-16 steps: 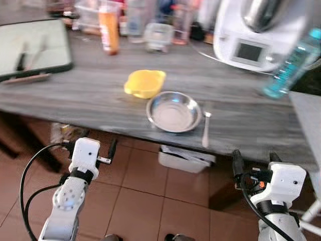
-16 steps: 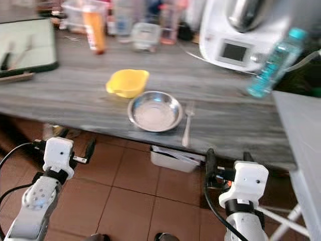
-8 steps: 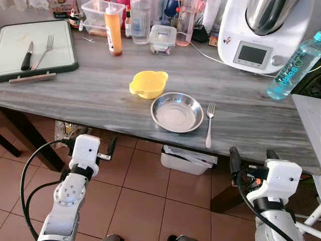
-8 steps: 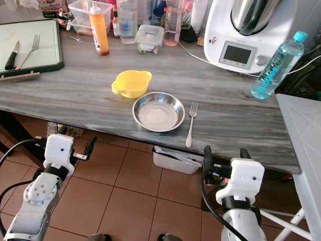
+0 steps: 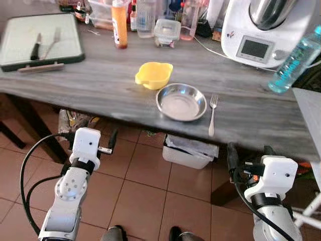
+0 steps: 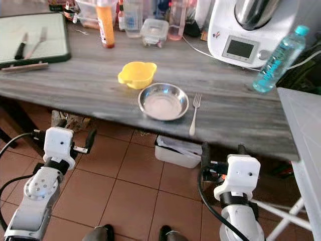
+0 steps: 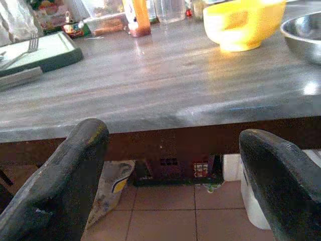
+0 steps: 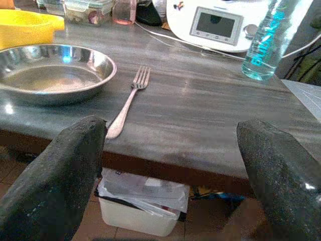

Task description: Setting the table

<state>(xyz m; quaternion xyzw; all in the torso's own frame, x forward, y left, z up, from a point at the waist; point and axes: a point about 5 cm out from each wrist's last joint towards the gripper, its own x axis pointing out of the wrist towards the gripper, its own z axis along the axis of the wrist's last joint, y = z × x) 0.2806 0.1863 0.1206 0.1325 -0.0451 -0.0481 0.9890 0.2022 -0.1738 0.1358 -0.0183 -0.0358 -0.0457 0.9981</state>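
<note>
A steel plate (image 5: 181, 102) lies near the front edge of the grey table (image 5: 95, 85). A yellow bowl (image 5: 153, 75) sits just behind it on the left, and a fork (image 5: 212, 113) lies along its right side. At the far left a green-rimmed tray (image 5: 15, 52) holds a knife (image 5: 36, 46) and a second fork (image 5: 52, 42). My left gripper (image 5: 88, 134) is open in front of the table's front edge, left of the bowl. My right gripper (image 5: 249, 150) is open too, in front of the edge and right of the near fork (image 8: 129, 100).
An orange sauce bottle (image 5: 119, 24), jars and boxes line the back. A white kitchen machine (image 5: 261, 30) and a blue water bottle (image 5: 296, 60) stand at the right. A white bin (image 5: 189, 150) sits under the table. A pale surface (image 5: 310, 118) juts in at the right.
The whole picture has shifted and sharpened, so the camera moved. Plate, bowl and forks lie where they were. Both grippers remain open in front of the table edge.
</note>
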